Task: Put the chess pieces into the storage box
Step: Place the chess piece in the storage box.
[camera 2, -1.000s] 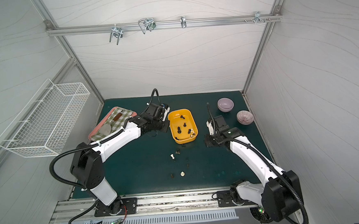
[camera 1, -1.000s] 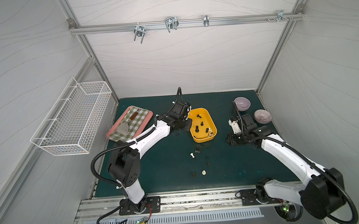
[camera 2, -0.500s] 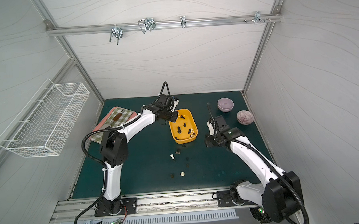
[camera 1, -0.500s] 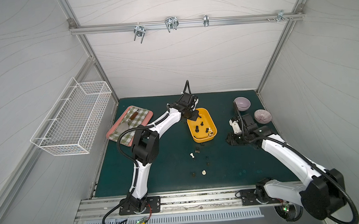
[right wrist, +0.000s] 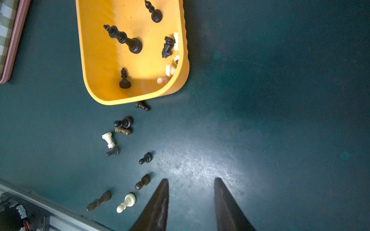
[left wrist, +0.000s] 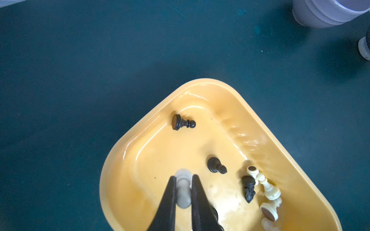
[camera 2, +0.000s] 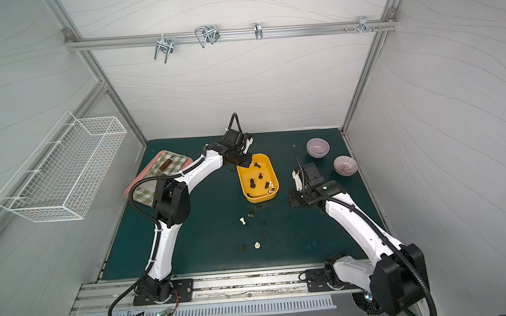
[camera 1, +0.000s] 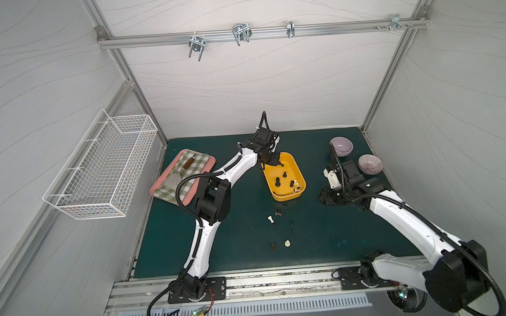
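Several chess pieces [right wrist: 128, 41] boxed, nine loose; my left gripper [left wrist: 183, 177] pinches a pale piece [left wrist: 183, 193] over the storage box [left wrist: 220, 90], right gripper [right wrist: 191, 180] spread empty

Robotics lab, enclosed test cell. White panel walls [camera 1: 241, 90] are closing in the bench on three sides. Aluminium profile [camera 1: 268, 33] is framing them, with metal hooks [camera 1: 241, 36] hanging from it. The left arm [camera 1: 202, 237] and right arm [camera 1: 399, 216], both white, are standing bolted to a slotted base rail [camera 1: 283, 278]. A lit circuit board [camera 1: 199, 312] is trailing on loose cables [camera 1: 152, 309]. A dark green mat [camera 1: 325, 235] is covering the work surface, with chess pieces [camera 1: 287, 243] lying scattered on it.
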`<state>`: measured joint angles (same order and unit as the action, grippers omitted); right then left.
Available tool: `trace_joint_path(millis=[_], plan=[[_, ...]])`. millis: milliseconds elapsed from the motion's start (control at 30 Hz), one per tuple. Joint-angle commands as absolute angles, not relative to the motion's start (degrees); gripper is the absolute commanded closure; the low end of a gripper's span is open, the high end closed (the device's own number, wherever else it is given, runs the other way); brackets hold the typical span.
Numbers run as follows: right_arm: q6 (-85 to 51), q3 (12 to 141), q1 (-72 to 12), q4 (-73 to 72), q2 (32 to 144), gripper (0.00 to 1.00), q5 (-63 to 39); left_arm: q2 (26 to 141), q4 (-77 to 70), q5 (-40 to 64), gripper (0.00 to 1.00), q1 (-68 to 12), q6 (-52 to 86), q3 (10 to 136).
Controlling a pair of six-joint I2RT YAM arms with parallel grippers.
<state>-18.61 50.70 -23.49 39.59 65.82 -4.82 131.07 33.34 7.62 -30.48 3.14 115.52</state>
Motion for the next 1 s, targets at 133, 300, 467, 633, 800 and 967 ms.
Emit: trace_joint_path(millis=[133,300,467,633,800,967], plan=[[-19.0,50.2,-23.1,41.8,64.6,0.60,-5.4,133.9,33.5,8.8,0.84,-30.1,2.4,119.6],[-19.0,50.2,-23.1,41.9,64.6,0.61,-5.4,134.5,33.4,9.0,0.81,-29.8,2.6,120.2],[-19.0,50.1,-23.1,41.8,64.6,0.60,-5.3,134.9,33.2,9.7,0.75,-29.7,2.7,120.5],[-19.0,50.1,-23.1,41.9,64.5,0.61,-5.3,134.8,33.2,9.8,0.68,-29.6,2.9,120.9],[-18.9,50.4,-23.1,42.2,64.4,0.61,-5.3,134.3,32.9,10.1,0.64,-29.4,3.3,121.0],[-18.7,50.4,-23.1,42.4,64.1,0.61,-5.0,132.8,32.8,10.4,0.62,-29.3,3.3,120.9]])
